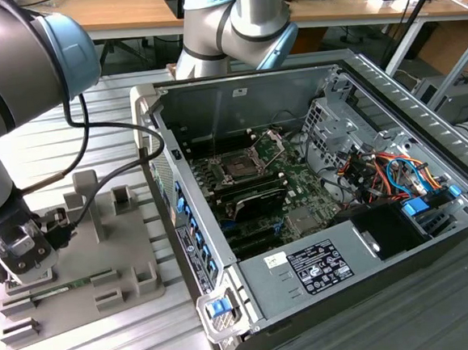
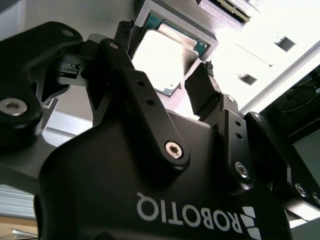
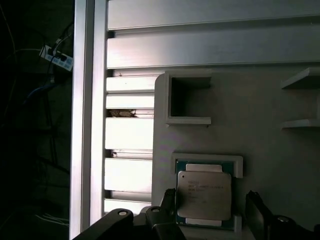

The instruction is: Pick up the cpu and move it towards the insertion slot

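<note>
The cpu (image 3: 204, 195), a flat square chip with a silvery top and a thin green rim, lies in a square nest of the grey fixture (image 3: 260, 125). My gripper (image 3: 211, 212) hangs just over it, open, with one black finger on each side of the chip. One finger (image 3: 169, 202) sits close to the chip's edge and the other stands a little off it. In the second wrist view the cpu (image 2: 167, 55) shows between the two fingers of the gripper (image 2: 165, 62). In the exterior view the gripper (image 1: 20, 261) is at the left, and the insertion slot (image 1: 240, 168) lies inside the open computer case with its silver retention plate raised.
The grey fixture (image 1: 119, 257) has upright posts and a long green memory stick (image 1: 72, 283) lying in it. The open computer case (image 1: 306, 266) stands at the exterior view's right, with cables (image 1: 388, 171) and a drive cage inside. A black cable loops from the arm.
</note>
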You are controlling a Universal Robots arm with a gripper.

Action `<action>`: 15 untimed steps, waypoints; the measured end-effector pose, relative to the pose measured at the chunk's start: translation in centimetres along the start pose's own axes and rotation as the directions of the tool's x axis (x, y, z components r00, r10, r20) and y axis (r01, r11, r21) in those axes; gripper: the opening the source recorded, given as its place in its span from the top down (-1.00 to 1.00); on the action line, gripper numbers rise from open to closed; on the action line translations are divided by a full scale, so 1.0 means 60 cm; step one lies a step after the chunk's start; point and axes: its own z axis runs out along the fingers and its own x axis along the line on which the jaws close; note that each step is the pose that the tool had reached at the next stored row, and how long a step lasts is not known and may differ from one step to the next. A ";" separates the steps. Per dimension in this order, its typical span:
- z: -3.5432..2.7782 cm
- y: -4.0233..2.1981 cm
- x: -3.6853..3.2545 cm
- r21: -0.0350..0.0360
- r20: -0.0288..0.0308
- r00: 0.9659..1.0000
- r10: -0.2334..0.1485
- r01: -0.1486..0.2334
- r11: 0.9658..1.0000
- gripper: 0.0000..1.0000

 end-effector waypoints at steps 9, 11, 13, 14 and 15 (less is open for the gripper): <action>0.006 0.000 0.000 0.000 0.000 1.000 0.000 0.000 1.000 -0.33; 0.007 0.000 0.000 0.000 0.000 1.000 0.000 0.000 1.000 -0.33; 0.008 0.000 0.000 0.000 0.000 1.000 0.000 0.000 1.000 -0.33; 0.008 0.000 0.000 0.000 0.000 1.000 0.000 0.000 1.000 -0.33; 0.009 0.000 0.000 0.000 0.000 1.000 0.000 0.000 1.000 -0.33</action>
